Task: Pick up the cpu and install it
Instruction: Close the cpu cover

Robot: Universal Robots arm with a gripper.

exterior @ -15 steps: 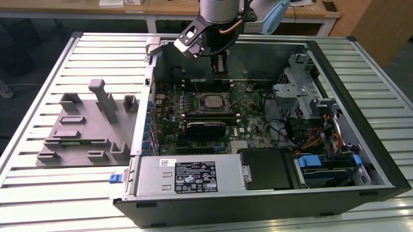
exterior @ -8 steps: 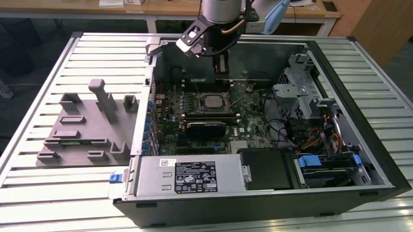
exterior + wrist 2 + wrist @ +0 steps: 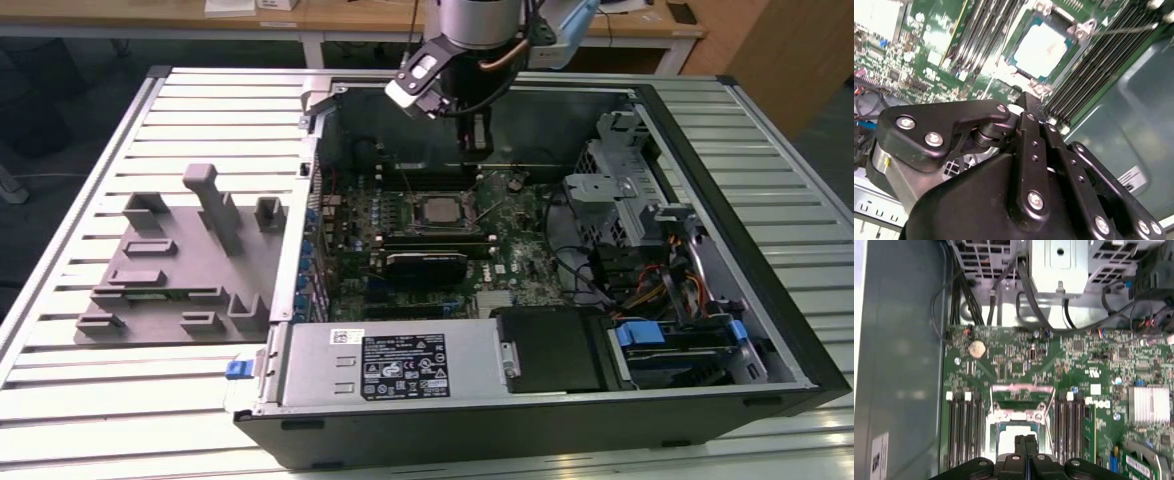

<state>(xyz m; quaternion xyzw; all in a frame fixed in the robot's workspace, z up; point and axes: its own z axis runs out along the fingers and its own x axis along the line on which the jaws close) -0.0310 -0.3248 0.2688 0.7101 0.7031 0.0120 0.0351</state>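
**benchrat:** So where was the cpu (image 3: 438, 210) at that point? Did the gripper (image 3: 477, 148) have it?

**slotjockey:** Nope, the gripper carried nothing. The cpu lay flat in the socket (image 3: 1000, 416) in the middle of the green motherboard (image 3: 514, 215), silvery lid up, inside the open computer case (image 3: 747, 250). You could see it in the second wrist view too, pale and square between the memory slots.

**benchrat:** And the jaws, wide or narrow?

**slotjockey:** Pinched right together. In the first wrist view the two black fingers (image 3: 1020, 445) were touching with nothing between them. The gripper hung over the board near the socket, clear of the chip.

**benchrat:** Anything else around?

**slotjockey:** A grey plastic tray (image 3: 160, 275) sat on the slatted table (image 3: 80, 150), beside the case on the exterior view's left.
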